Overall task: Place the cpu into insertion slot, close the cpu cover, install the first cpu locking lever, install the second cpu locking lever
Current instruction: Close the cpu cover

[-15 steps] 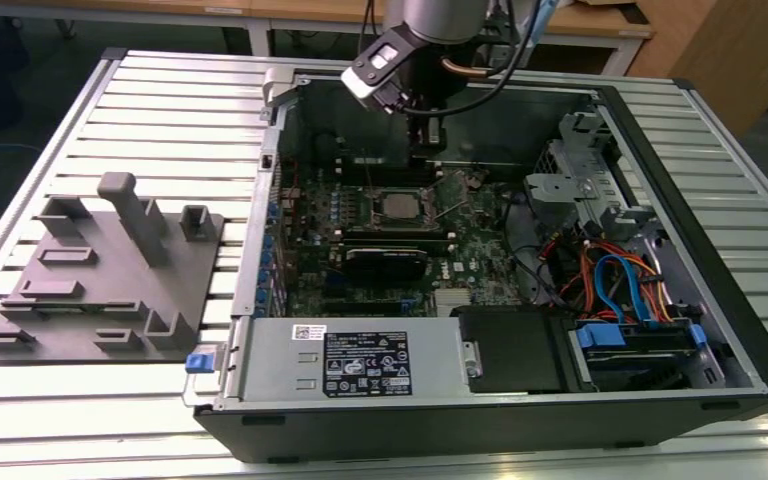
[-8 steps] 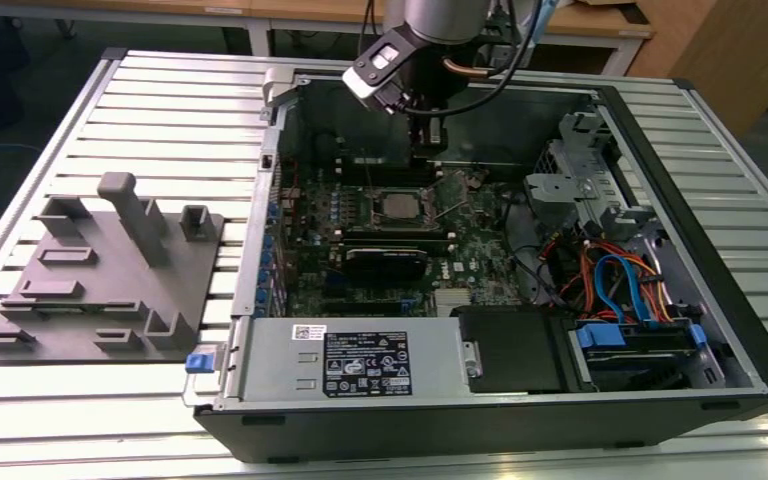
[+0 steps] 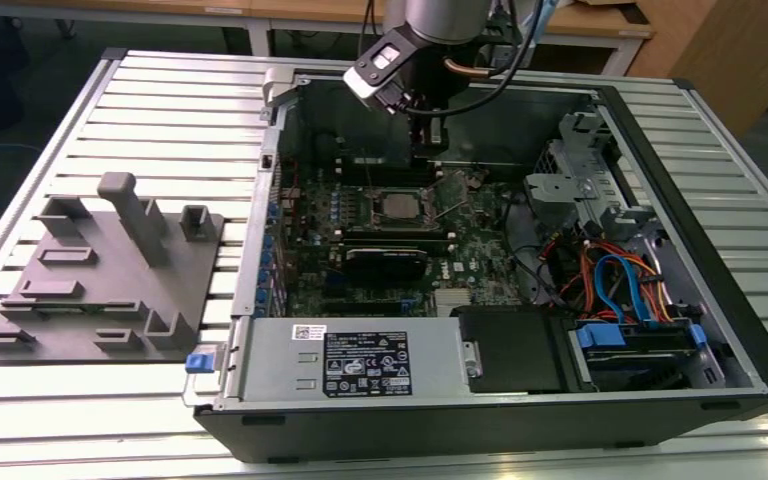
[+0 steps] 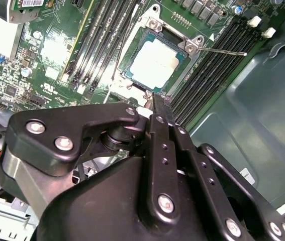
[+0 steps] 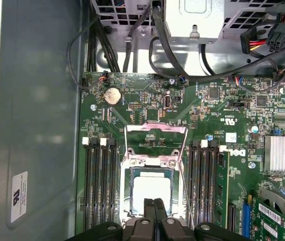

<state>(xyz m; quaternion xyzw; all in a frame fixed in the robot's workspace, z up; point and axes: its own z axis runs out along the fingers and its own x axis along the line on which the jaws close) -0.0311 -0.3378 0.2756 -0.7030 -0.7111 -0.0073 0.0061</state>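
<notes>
The exterior view looks steeply down from high up and well back, taking in the whole open computer case (image 3: 491, 425) on the slatted worktop (image 3: 157, 110). Both wrist views sit close above the motherboard (image 5: 147, 105), looking along the closed pincer (image 5: 155, 202); they share the insertion slot (image 5: 127, 193) and the memory slots (image 5: 99, 186) flanking it.
</notes>
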